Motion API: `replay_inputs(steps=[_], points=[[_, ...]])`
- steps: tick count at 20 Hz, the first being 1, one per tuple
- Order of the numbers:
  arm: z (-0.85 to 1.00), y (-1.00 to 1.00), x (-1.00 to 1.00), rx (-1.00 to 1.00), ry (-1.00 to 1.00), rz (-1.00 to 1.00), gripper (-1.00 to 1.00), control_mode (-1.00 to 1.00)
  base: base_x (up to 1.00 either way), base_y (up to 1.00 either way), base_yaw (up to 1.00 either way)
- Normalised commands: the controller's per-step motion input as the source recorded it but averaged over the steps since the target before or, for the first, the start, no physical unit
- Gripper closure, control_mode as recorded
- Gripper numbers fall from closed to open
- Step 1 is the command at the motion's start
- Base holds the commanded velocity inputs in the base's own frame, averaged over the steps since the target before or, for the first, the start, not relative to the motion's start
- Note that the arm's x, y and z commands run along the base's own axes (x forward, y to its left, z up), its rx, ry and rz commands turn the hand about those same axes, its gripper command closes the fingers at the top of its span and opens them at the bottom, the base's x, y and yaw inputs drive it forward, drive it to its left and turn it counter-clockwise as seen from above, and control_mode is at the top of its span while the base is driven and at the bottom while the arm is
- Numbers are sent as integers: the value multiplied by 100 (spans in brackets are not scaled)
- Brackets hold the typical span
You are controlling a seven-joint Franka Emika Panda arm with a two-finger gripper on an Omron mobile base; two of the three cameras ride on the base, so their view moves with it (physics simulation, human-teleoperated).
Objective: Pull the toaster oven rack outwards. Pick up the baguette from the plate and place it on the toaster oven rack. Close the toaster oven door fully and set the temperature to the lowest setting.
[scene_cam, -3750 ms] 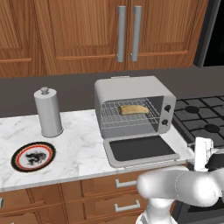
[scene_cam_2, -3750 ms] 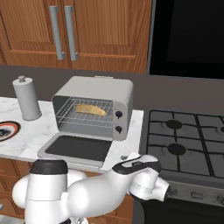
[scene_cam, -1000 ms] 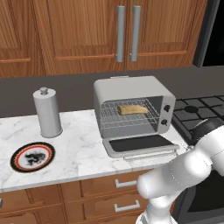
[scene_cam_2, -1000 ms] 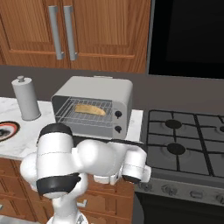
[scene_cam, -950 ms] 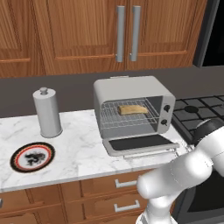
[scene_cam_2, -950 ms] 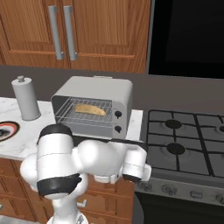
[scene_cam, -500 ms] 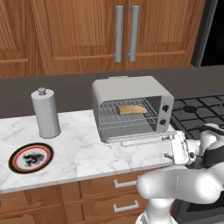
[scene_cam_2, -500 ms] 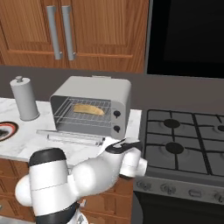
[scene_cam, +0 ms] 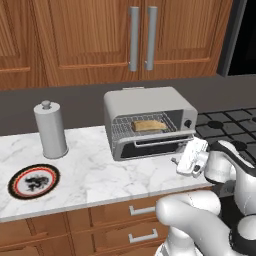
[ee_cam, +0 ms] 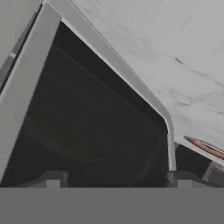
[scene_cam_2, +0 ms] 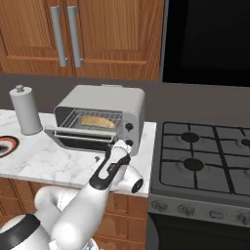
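Swung up from flat, door [scene_cam: 152,146] now stands half-raised before oven [scene_cam: 149,121]; baguette [scene_cam: 148,125] lies on rack [scene_cam: 122,131]. Gripper [scene_cam: 191,157] spreads wide, holding nothing, just beside door.

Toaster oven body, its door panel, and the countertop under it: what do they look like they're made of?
Toaster oven: looks like brushed or painted metal, a light-grey matte shell with rounded corners. Toaster oven door: grey frame, probably metal, around a dark, seemingly glass window; in the hand view the pane reads near-black and smooth. Countertop: looks like polished marble or an imitation, white with faint grey veining.
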Motion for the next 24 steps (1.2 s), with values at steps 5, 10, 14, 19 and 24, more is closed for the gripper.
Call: replay_inputs(steps=[5,10,14,19,24], points=[[49,11,38,0,29,0,-100,-100,0,0,0],[19,24,68,0,44,0,-100,-100,0,0,0],[1,2,24,0,14,0,-100,-100,0,0,0],[0,-1,4,0,-1,-1,-100,-100,0,0,0],[16,-28,-61,9,-1,-4,-100,-100,0,0,0]])
